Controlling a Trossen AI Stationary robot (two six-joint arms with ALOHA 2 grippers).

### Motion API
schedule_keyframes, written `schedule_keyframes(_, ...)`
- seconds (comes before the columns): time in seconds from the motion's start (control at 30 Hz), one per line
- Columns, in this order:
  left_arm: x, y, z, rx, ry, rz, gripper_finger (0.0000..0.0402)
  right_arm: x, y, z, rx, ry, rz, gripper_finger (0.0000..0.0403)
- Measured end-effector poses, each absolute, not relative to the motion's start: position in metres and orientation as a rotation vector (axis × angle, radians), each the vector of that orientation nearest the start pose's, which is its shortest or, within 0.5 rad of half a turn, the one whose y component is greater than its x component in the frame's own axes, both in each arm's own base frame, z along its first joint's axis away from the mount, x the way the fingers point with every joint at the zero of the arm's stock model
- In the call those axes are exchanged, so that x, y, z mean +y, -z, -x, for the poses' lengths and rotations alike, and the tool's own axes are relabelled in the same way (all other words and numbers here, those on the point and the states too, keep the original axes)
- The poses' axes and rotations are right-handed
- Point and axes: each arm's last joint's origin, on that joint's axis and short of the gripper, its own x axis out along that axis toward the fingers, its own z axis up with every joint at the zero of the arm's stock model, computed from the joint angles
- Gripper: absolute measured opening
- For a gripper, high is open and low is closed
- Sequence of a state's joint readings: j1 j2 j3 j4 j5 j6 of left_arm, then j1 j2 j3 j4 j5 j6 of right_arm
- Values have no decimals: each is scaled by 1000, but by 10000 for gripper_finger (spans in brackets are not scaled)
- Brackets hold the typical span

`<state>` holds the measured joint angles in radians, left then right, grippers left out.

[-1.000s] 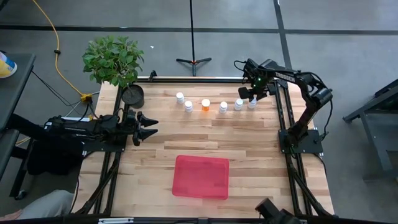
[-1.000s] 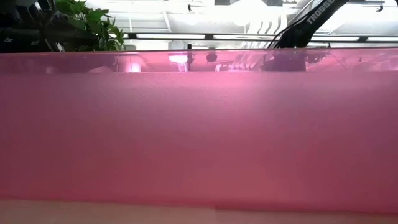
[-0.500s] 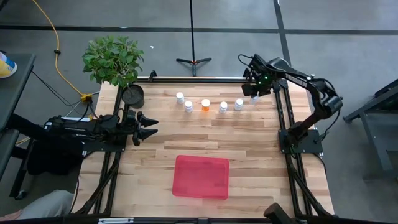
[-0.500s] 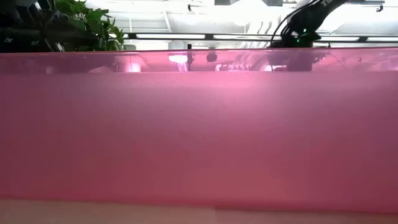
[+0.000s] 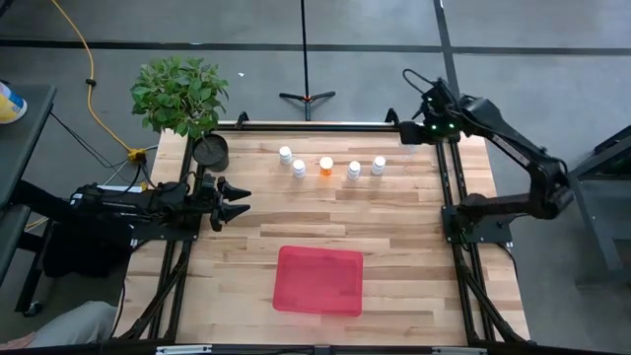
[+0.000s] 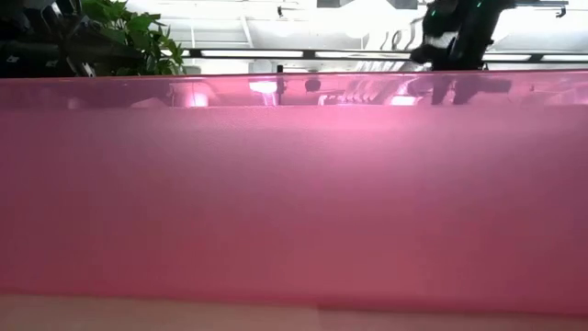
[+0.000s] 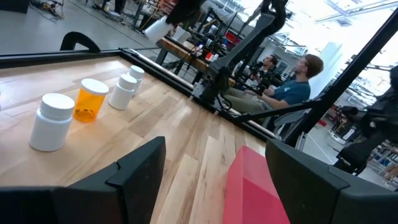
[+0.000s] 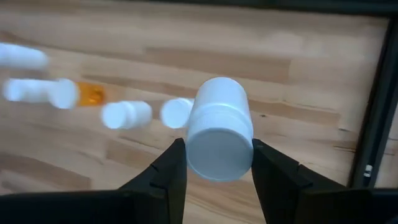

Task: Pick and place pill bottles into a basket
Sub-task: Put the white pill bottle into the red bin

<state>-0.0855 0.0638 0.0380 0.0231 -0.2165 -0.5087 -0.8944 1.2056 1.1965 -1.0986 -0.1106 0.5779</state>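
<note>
White bottle (image 8: pixel 219 129) between right end effector (image 8: pixel 214 163) fingers

I hold one white pill bottle (image 8: pixel 219 129) up off the table. Five more stand in a row at the far side: four white bottles (image 5: pixel 285 154) and one orange bottle (image 5: pixel 325 166). The red-pink basket (image 5: pixel 318 280) lies flat near the front.

Right claw (image 8: pixel 214 165) clamped, raised; left claw (image 5: pixel 240 200) agape.

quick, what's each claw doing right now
left claw: open, holding nothing, at the table's left edge.
right claw: shut on a white pill bottle, lifted near the far right corner.
</note>
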Motion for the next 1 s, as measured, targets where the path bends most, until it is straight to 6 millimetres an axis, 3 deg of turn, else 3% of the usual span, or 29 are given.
schedule_keyframes(0.27, -2, -174, -99, -31, -129, 507, 310, -136, -359, -137, 498, 876, -925, 140)
schedule_keyframes(0.57, -2, -174, -99, -31, -129, 506, 310, -116, -401, -159, 170, 666, -570, 139)
schedule_keyframes(0.73, -2, -174, -99, -31, -129, 507, 310, -100, -422, -179, 15, 409, -414, 139)
schedule_keyframes(1.0, -2, -173, -99, -25, -132, 526, 310, -67, -437, -207, -95, -12, -394, 139)
